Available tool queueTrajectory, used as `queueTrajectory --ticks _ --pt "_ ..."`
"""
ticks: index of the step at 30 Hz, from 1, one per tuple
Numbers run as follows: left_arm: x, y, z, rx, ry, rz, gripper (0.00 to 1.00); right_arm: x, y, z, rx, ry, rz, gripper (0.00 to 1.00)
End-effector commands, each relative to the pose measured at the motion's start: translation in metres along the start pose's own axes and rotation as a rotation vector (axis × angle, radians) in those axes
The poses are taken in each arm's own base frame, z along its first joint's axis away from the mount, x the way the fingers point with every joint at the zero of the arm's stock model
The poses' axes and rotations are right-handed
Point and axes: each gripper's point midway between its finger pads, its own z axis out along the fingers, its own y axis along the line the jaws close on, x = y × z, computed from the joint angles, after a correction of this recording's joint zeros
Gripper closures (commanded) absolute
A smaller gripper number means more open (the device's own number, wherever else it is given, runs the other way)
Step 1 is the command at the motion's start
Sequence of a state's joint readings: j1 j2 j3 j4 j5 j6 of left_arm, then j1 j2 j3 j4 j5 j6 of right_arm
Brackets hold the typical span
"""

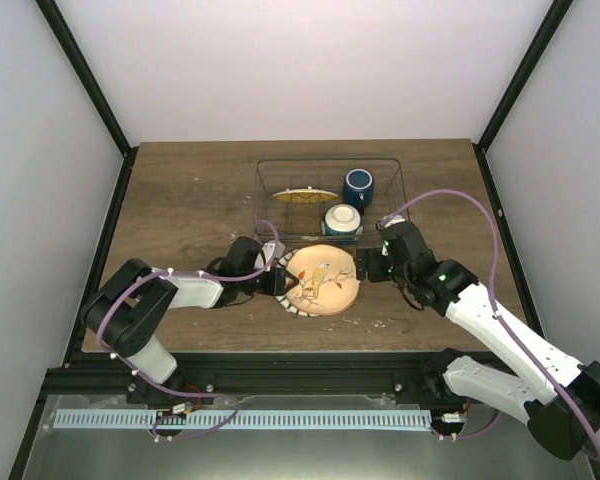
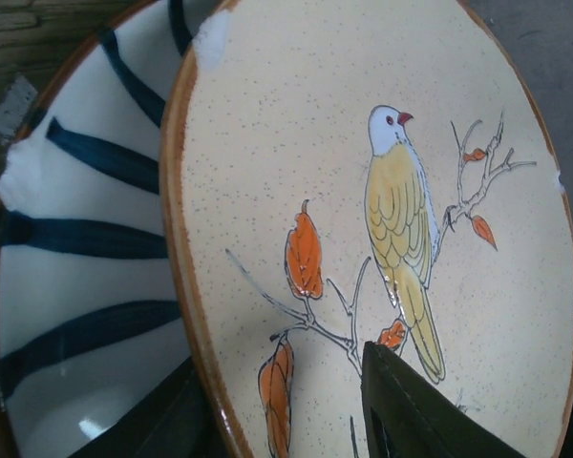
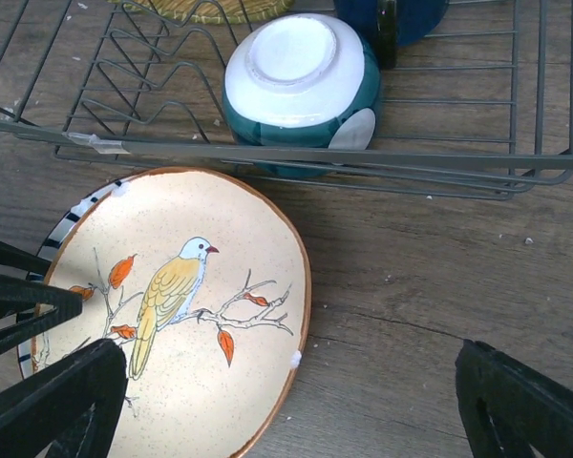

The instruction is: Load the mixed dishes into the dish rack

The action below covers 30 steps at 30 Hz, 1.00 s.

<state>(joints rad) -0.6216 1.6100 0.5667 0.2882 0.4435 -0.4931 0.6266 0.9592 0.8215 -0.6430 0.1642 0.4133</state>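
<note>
Desk (image 1: 180,200) carries the rack (image 3: 439,160), which holds a yellow plate (image 1: 306,195), a mug (image 1: 358,186) and an upturned bowl (image 1: 342,220). Just in front of it, the bird plate (image 1: 325,280) lies on a striped plate (image 2: 76,239). The left pincer (image 1: 283,281) is closing on the bird plate's left rim. The right pincer (image 1: 365,268) gapes wide, holding nothing, beside its right edge.

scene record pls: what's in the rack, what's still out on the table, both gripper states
in rack: yellow plate on edge; blue mug; bowl bottom up
on table: bird plate overlapping a blue-striped plate, just in front of the dish rack
left gripper: closing on the bird plate's rim
right gripper: open, at the plate's opposite edge
</note>
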Motion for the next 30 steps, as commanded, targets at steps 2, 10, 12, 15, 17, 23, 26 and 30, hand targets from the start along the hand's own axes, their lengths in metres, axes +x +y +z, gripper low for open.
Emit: queueTrajectory --ticks 2,10,12,15,17,23,26,30 --pt "0.021 0.002 0.008 0.037 0.062 -0.015 0.67 -0.002 0.005 0.000 -0.015 -0.005 0.006 0.04" --pt "0.023 0.001 0.008 0.060 0.049 -0.005 0.99 0.007 0.005 0.007 -0.010 0.037 0.048 0.00" --pt "0.022 -0.002 0.006 0.077 0.039 0.000 1.00 0.012 0.006 0.010 -0.014 0.058 0.065 0.00" --pt "0.020 -0.010 0.001 0.113 0.020 0.010 1.00 0.017 0.014 0.014 -0.070 0.065 0.072 0.00" --pt "0.017 -0.016 -0.004 0.129 0.007 0.014 1.00 0.016 0.021 0.014 -0.115 0.053 0.086 0.00" --pt "0.009 -0.025 -0.023 0.150 -0.035 0.027 1.00 0.015 0.031 0.017 -0.173 0.043 0.110 0.00" --pt "0.005 -0.027 -0.033 0.153 -0.058 0.029 1.00 0.017 0.029 0.019 -0.155 0.058 0.111 0.00" --pt "0.001 -0.028 -0.042 0.145 -0.082 0.030 1.00 0.020 0.029 0.020 -0.156 0.065 0.121 0.00"
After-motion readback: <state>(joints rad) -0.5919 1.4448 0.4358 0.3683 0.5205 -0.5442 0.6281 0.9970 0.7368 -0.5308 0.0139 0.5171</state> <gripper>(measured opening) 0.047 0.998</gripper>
